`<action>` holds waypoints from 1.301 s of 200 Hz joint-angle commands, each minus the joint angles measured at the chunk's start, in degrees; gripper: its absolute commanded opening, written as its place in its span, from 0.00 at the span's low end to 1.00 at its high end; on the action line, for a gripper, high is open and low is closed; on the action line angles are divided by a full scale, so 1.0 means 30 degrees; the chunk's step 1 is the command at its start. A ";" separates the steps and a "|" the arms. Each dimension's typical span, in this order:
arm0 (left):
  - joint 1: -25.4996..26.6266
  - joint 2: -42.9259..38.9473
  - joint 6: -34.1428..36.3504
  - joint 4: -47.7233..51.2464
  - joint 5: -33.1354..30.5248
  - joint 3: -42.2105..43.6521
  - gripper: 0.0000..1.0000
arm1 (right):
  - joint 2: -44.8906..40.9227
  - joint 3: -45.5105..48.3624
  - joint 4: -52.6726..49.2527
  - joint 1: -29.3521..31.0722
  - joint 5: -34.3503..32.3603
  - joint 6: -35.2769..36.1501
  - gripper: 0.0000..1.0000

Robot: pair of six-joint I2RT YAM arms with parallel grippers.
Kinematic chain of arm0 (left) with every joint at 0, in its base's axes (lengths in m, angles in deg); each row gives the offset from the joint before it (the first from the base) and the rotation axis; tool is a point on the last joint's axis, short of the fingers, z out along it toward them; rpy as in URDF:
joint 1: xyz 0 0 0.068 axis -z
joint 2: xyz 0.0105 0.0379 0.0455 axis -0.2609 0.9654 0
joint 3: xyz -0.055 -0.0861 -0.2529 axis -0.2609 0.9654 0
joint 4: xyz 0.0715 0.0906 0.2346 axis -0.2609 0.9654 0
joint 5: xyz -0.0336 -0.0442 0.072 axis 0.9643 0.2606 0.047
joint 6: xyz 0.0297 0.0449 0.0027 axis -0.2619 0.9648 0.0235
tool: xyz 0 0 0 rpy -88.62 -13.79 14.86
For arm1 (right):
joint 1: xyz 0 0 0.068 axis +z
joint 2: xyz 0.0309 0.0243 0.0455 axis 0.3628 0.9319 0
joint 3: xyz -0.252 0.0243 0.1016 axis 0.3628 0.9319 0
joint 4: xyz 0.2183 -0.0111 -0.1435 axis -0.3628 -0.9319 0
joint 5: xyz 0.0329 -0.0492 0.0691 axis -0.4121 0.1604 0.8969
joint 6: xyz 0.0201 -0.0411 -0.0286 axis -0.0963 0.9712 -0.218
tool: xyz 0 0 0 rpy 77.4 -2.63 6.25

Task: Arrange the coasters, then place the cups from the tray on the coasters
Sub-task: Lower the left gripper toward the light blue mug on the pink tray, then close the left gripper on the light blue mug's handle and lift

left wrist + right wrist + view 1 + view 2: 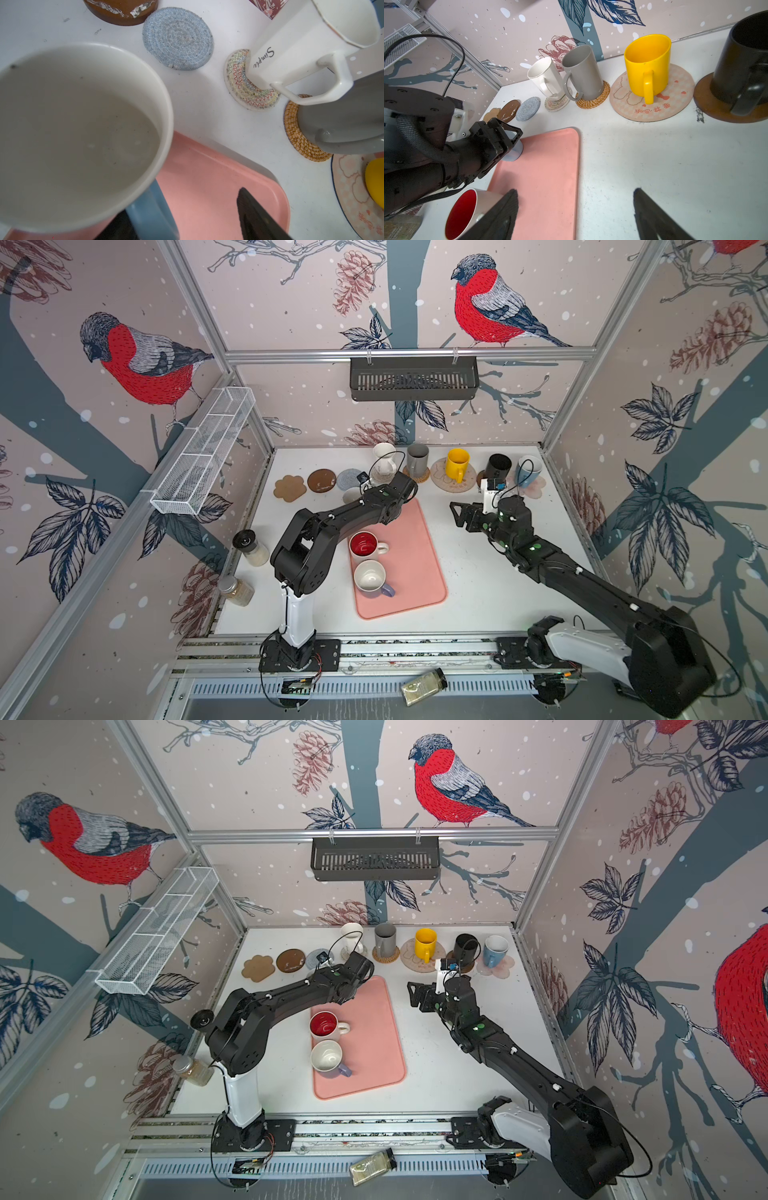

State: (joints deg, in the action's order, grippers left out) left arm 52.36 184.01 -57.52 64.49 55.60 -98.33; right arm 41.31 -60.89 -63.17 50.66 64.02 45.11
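Note:
Along the back, a tan paw coaster [289, 488], a brown disc [321, 480] and a blue-grey round [177, 38] lie bare. White [307, 39], grey [417, 458], yellow [456, 464], black [498, 466] and blue [528, 470] cups stand on the other coasters. The pink tray [415, 572] holds a red-inside cup [365, 544] and a lavender cup [371, 578]. A light blue cup [79, 133] stands at the tray's far left corner, its handle [150, 216] between the jaws of my open left gripper [182, 205]. My right gripper [575, 207] hangs open over the bare table to the right of the tray, empty.
Two spice jars [251, 547] [237, 591] stand by the left wall, and another jar [424, 686] lies on the front rail. A white wire basket [203, 452] hangs on the left wall and a black basket [413, 377] on the back rail.

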 commanded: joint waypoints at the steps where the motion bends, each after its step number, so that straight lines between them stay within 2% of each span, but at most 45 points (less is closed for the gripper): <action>1: -0.0048 0.0119 -0.0006 0.0959 -0.0296 -0.0189 0.66 | -0.0118 0.0008 0.0558 0.0130 0.0105 -0.0186 0.86; 91: -0.0048 -0.0954 0.0113 0.0168 0.0212 0.1488 0.44 | -0.0133 0.0066 0.0558 0.0386 -0.0348 -0.0054 0.86; 117: -0.0051 -0.1170 0.0153 -0.0006 0.0265 0.1916 0.34 | -0.0133 0.0074 0.0520 0.0422 -0.0451 -0.0019 0.86; 196: -0.0048 -0.2018 0.0333 -0.0154 0.0236 0.3184 0.21 | 0.0134 0.0066 0.0645 0.0559 -0.0591 0.0018 0.85; 216: -0.0033 -0.2128 0.0469 -0.0067 0.0250 0.3288 0.11 | 0.0177 0.0037 0.0601 0.0577 -0.0623 0.0034 0.85; 260: 0.0003 -0.2457 0.1112 -0.0598 0.0559 0.3699 0.09 | 0.0181 0.0037 0.0588 0.0592 -0.0810 0.0086 0.85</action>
State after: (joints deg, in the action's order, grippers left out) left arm 52.36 177.46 -55.95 63.99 56.10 -87.80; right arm 41.83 -60.76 -62.80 52.36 62.43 45.18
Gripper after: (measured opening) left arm 0.160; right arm 0.849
